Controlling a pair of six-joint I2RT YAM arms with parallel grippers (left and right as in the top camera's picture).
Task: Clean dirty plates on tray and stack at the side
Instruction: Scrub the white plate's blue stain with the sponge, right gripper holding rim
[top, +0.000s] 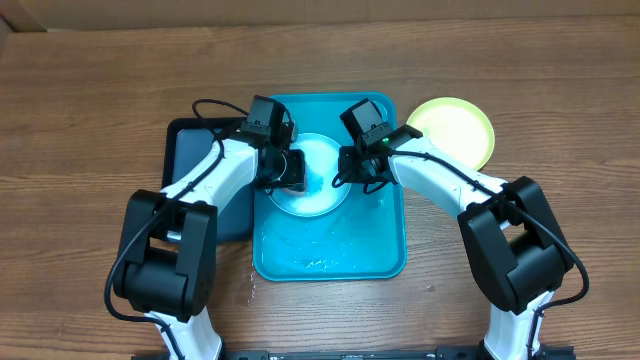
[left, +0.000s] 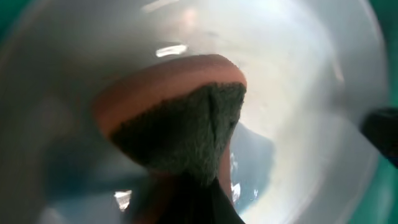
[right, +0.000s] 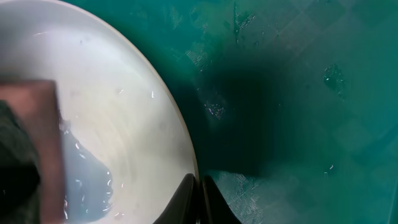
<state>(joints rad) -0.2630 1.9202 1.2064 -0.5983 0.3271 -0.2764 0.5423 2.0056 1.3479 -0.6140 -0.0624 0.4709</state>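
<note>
The light blue plate (top: 318, 196) lies in the upper middle of the turquoise tray (top: 330, 250), with both grippers meeting over it. Only the overhead view shows the wider layout: a yellow-green plate (top: 452, 130) sits on the table just beyond the tray's right far corner, and a black tray (top: 185, 150) lies against the turquoise tray's left side, partly under the left arm. That view does not show what the fingers hold; the wrist cameras do. The left gripper (left: 186, 205) is clamped on a sponge (left: 180, 118), orange-pink with a dark green scouring face. The sponge is pressed down on the plate's pale centre beside a thin pool of bluish water (left: 252, 158). The right wrist view shows the right gripper (right: 199, 196) nearly closed, its two dark tips pinching the plate's rim from either side. The plate fills the left of that view and the wet tray floor the right. The sponge shows at that view's left edge, blurred.
</note>
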